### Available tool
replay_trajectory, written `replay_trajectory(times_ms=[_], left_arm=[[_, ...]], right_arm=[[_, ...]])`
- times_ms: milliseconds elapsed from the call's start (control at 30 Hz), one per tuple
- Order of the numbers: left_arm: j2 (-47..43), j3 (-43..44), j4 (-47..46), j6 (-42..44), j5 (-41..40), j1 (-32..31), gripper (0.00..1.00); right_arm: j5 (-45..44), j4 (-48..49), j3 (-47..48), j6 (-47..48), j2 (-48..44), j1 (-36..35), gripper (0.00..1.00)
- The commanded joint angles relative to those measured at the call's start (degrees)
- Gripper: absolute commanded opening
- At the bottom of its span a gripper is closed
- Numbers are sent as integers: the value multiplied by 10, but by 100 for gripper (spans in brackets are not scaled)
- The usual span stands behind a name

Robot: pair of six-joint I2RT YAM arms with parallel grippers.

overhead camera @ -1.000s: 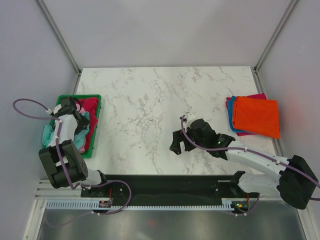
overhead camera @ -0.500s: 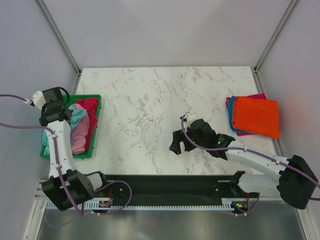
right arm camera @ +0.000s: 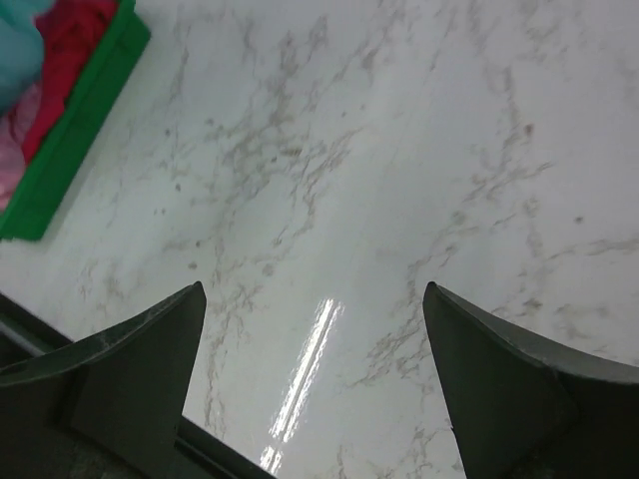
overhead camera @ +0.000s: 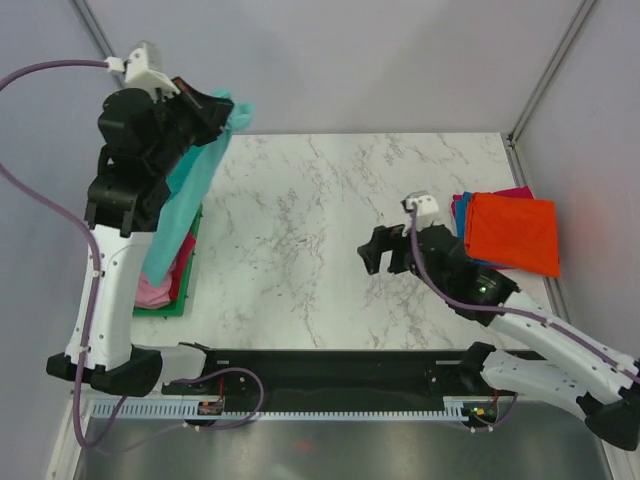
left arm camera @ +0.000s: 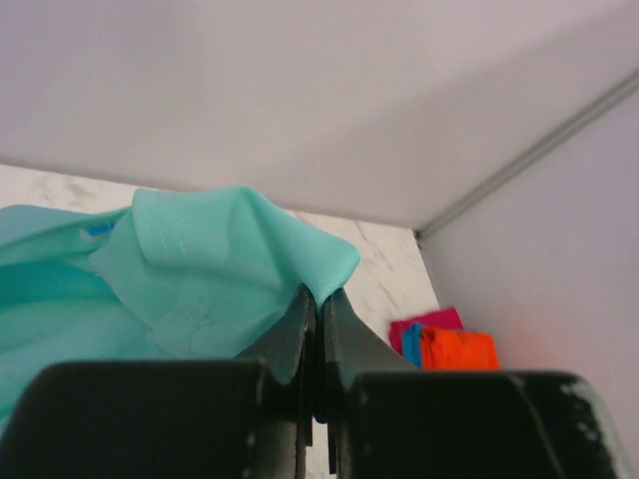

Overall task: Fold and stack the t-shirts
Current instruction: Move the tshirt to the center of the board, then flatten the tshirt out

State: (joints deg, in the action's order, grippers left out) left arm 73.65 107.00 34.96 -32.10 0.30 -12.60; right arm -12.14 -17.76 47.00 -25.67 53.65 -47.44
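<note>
My left gripper (overhead camera: 232, 112) is raised high above the tray, shut on a bunched edge of the teal t-shirt (overhead camera: 185, 190), which hangs down from it toward the tray. The left wrist view shows the same teal t-shirt (left arm camera: 200, 269) pinched between the closed fingers (left arm camera: 300, 329). Pink and red t-shirts (overhead camera: 165, 280) still lie in the green tray (overhead camera: 160, 310). A folded stack (overhead camera: 510, 230) with orange on top of blue and magenta sits at the table's right. My right gripper (overhead camera: 385, 250) hovers open over bare marble, nothing between its fingers (right arm camera: 150, 359).
The green tray (right arm camera: 70, 150) sits at the table's left edge by the wall. The folded stack (left arm camera: 449, 344) lies near the right wall. The marble table (overhead camera: 320, 200) spreads between them. A black rail (overhead camera: 330, 370) runs along the near edge.
My left gripper closed on the teal t-shirt in the tray and lifted it high up and toward the table. My right arm rose and shifted slightly right, still open.
</note>
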Motion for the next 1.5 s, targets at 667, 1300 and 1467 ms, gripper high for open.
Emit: replay_trajectory(times_ms=[667, 1300, 1467], left_arm=[[-43, -286, 104, 36, -201, -252, 93], [-245, -527, 132, 21, -252, -64, 89], [-194, -521, 113, 44, -234, -1, 87]], right_arm=[[20, -62, -7, -29, 17, 1, 98], [32, 13, 141, 39, 421, 0, 98], [19, 13, 163, 51, 476, 2, 80]])
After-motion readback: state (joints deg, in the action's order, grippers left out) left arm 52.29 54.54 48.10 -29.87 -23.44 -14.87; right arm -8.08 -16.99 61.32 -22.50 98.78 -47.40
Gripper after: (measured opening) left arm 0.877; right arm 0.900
